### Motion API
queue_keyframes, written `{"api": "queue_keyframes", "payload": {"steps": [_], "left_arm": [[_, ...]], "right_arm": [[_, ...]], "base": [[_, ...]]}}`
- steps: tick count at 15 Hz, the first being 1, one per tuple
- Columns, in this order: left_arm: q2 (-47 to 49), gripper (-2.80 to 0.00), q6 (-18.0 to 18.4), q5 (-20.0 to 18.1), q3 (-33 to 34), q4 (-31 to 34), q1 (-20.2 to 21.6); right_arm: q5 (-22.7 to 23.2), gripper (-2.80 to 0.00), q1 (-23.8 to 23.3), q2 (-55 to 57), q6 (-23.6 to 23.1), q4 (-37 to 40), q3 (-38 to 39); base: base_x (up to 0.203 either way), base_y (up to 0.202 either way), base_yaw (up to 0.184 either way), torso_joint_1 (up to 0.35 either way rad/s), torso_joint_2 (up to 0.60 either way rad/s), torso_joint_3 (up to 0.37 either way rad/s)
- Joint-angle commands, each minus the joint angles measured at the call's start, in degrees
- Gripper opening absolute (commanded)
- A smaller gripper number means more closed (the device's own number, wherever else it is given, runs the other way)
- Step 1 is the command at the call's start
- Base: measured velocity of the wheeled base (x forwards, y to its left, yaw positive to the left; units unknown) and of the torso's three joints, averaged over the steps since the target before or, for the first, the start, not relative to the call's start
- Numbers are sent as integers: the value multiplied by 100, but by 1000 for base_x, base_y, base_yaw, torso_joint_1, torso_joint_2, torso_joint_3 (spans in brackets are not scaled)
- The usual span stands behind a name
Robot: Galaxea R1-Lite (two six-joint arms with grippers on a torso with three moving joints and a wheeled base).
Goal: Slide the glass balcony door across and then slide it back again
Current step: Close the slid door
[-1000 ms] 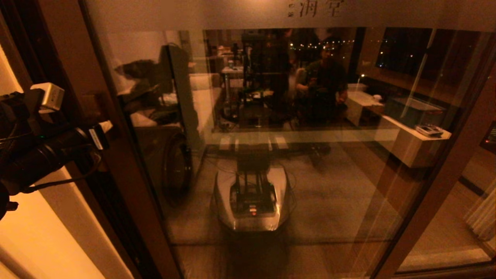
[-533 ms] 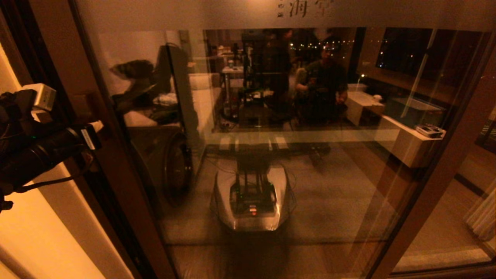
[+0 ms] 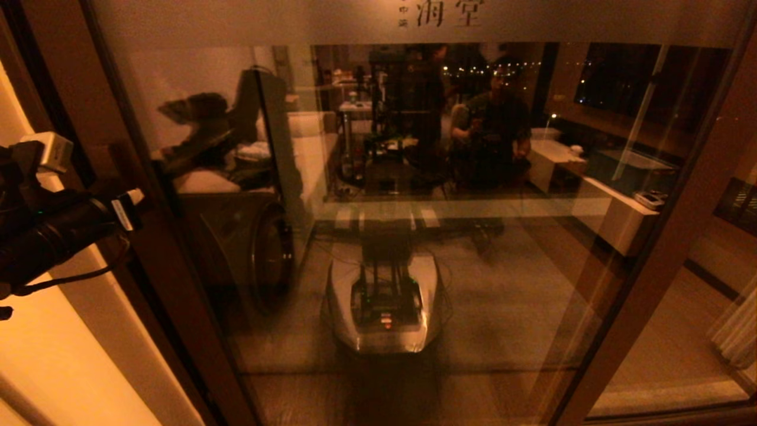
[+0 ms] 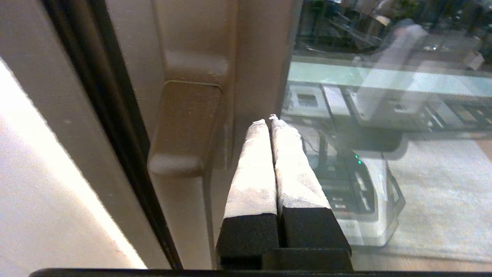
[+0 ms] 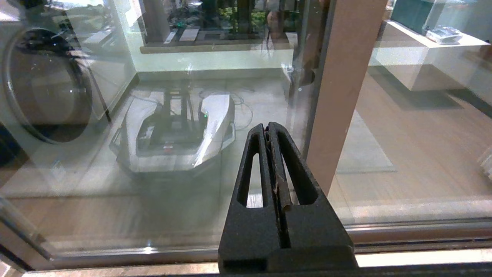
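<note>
Pushing with my left hand (image 4: 270, 122) pinched closed and empty beside the pull handle (image 4: 184, 127) of the glass balcony door (image 3: 414, 207), I fear slipping off the stile. My right hand (image 5: 268, 129), also closed on nothing, hangs near the glass and could bump it

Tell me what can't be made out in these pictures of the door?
- Head view: the right gripper is out of frame.
- Left wrist view: whether the left gripper touches the door by the handle is unclear.
- Head view: the door's characters are cut off.

glass balcony door (image 3: 414, 195), brown-framed, upright
</note>
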Motion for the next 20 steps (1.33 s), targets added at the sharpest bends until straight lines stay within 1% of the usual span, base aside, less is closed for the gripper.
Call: {"api": "queue_keyframes", "payload": {"steps": [1,6,8,13,16,20], "left_arm": [[8,-280,-3,-116,-7,-33,84],[52,-280,-1,-144,-12,-42,261],[52,-280,-1,-255,-15,-42,316],[114,-280,-1,-276,-20,-61,422],[123,-280,-1,-376,-29,-68,530],[123,-280,-1,-381,-38,-68,548]], "right_arm": [[9,-280,1,9,-3,2,2],[7,-280,1,9,-3,2,2],[1,-280,1,9,-3,-6,2],[7,-280,1,9,-5,2,2],[3,-280,1,9,-3,2,2],[5,-280,7,9,-4,1,-4]], "base": [[0,0,0,0,0,0],[0,0,0,0,0,0],[0,0,0,0,0,0],[0,0,0,0,0,0],[0,0,0,0,0,0],[0,0,0,0,0,0]]}}
